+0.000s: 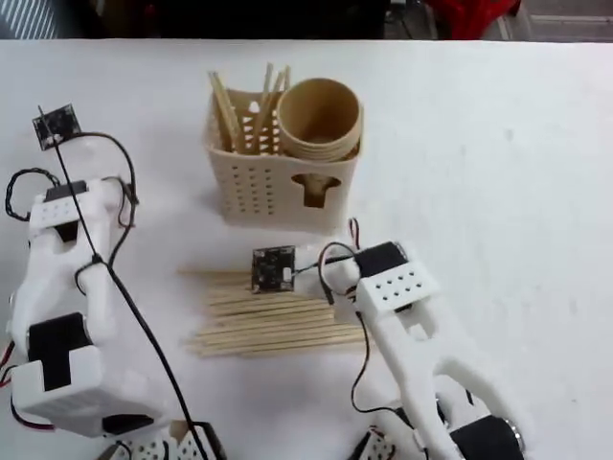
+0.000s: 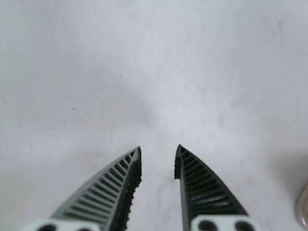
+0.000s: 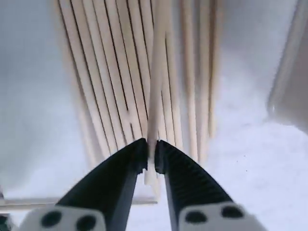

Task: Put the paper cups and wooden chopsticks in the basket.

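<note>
A cream perforated basket [image 1: 263,187] stands at the back middle of the table, with stacked paper cups [image 1: 319,117] and a few wooden chopsticks [image 1: 244,110] upright inside it. Several more chopsticks [image 1: 273,326] lie in a flat pile in front of the basket. In the right wrist view my right gripper [image 3: 150,155] is shut on one chopstick [image 3: 158,86] of that pile [image 3: 115,82], at its near end. The right arm [image 1: 397,283] reaches over the pile from the right. My left gripper [image 2: 158,159] is open over bare white table, holding nothing. The left arm [image 1: 62,287] sits at the far left.
The basket's wall [image 3: 293,82] is close beside the pile in the right wrist view. Black cables [image 1: 124,287] trail across the table by the left arm. White table stretches to the right of the basket and behind it.
</note>
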You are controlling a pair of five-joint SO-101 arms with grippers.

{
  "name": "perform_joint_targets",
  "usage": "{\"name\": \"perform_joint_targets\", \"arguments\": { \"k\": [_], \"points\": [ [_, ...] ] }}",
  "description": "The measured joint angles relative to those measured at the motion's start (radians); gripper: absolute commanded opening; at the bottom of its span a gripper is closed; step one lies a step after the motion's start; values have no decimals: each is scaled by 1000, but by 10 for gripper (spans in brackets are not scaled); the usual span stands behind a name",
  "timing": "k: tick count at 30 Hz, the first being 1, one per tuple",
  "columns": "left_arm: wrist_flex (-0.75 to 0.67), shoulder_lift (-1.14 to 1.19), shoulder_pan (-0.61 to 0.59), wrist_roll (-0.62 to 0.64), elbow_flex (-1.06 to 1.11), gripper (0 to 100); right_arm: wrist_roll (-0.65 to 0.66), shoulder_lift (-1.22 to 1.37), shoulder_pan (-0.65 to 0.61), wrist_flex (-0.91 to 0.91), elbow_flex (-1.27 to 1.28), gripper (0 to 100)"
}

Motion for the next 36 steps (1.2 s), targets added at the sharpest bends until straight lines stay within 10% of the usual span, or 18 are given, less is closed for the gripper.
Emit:
{"name": "perform_joint_targets", "arguments": {
  "k": [6, 16, 29, 36],
  "points": [
    [0, 0, 0, 0, 0, 133, -114, 44, -2, -26, 0, 224],
    [0, 0, 0, 0, 0, 133, -262, 5, -138, -18, -150, 168],
    [0, 0, 0, 0, 0, 133, -295, 523, -331, -181, -333, 229],
    [0, 0, 0, 0, 0, 133, -295, 597, -313, -213, -371, 10]
  ]
}}
